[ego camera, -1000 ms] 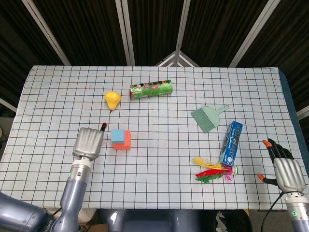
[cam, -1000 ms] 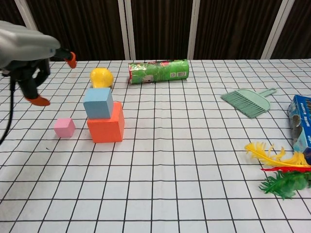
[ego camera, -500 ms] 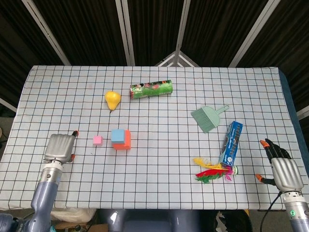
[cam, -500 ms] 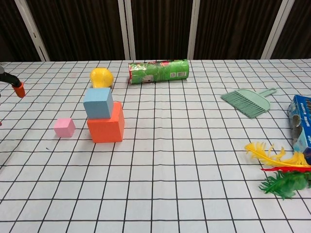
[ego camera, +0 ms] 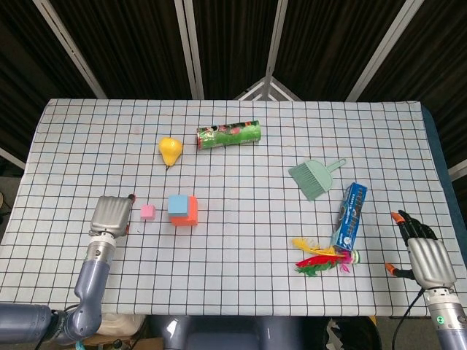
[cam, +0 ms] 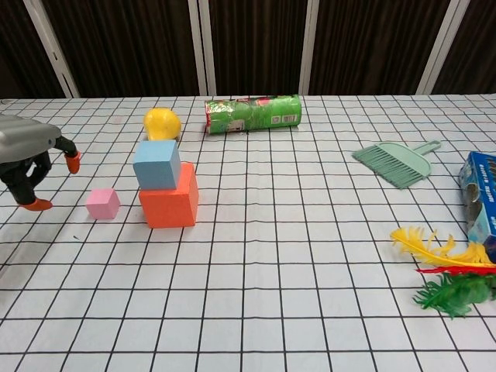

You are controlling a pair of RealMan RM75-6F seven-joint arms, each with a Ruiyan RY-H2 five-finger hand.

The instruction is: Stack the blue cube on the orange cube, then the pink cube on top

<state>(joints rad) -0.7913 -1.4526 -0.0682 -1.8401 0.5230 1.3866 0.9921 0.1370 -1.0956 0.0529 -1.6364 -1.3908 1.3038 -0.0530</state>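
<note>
Furthest left, the robot's left hand (cam: 27, 167) hangs just above the white, black-gridded cloth surface (ego camera: 241, 240), its orange-tipped fingers (cam: 36, 204) apart and curled downward around nothing. Just to its right, apart from it, the small pink cube (cam: 102, 203) sits on the surface; the head view shows it (ego camera: 147, 211) between the hand (ego camera: 112, 216) and the stack. Next to the right, the large orange cube (cam: 169, 200) rests on the surface with the light blue cube (cam: 157, 163) on top of it, set toward the orange cube's left side and turned slightly askew. Beyond the stack, toward the far edge, lies a yellow pear (ego camera: 170, 150), and to its right a green printed cylindrical can (ego camera: 228, 135) lying on its side. Further right sits a pale green hand brush with a short handle (ego camera: 314, 177). Nearer and to the right, a blue rectangular carton (ego camera: 349, 216) lies lengthwise, with a bunch of yellow, red and green feathers (ego camera: 321, 259) at its near end. At the right edge of the surface, the right hand (ego camera: 426, 255) holds nothing, its orange-tipped dark fingers (ego camera: 403, 219) spread.
</note>
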